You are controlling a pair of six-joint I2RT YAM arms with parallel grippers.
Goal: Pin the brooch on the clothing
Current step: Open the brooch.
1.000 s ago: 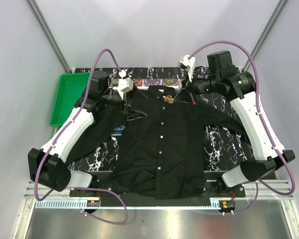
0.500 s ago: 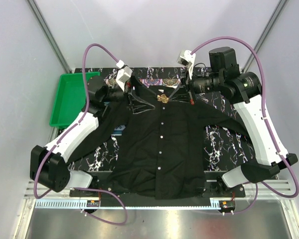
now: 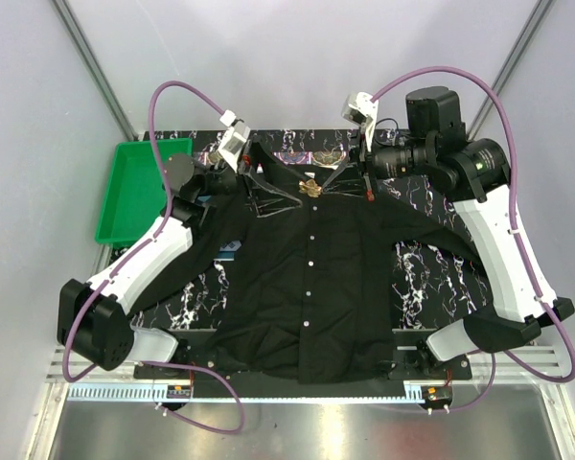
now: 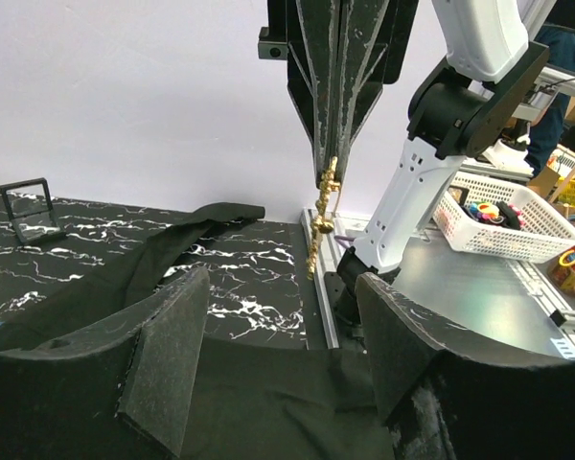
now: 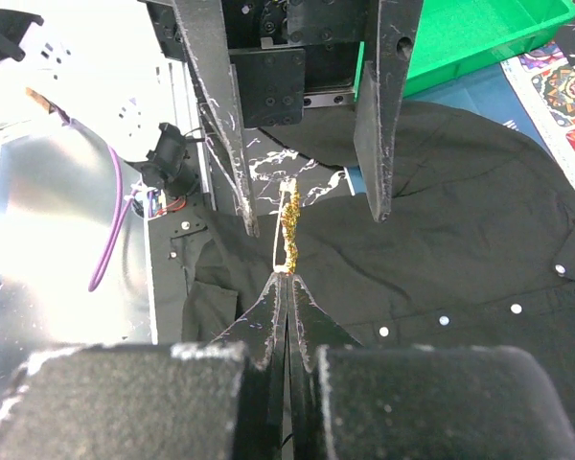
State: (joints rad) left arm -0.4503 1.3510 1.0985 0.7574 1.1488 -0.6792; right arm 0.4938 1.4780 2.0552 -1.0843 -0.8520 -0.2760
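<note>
On the black marble table (image 3: 431, 273) the shirt (image 3: 316, 297) is spread flat. Above its collar, the brooch (image 5: 288, 222) is clamped by one end in the closed right gripper (image 5: 287, 287). Its long axis continues the fingers' line and is directed toward the gap of the open, empty left gripper (image 5: 316, 222) opposite.

- Left arm (image 3: 144, 254) stretches forward and inward, the left gripper (image 5: 316, 222) with jaws spread apart.
- Right arm (image 3: 498, 240) bends inward, the right gripper (image 5: 286, 280) pinched tight on the brooch (image 5: 288, 225), tip facing the left's.
</note>
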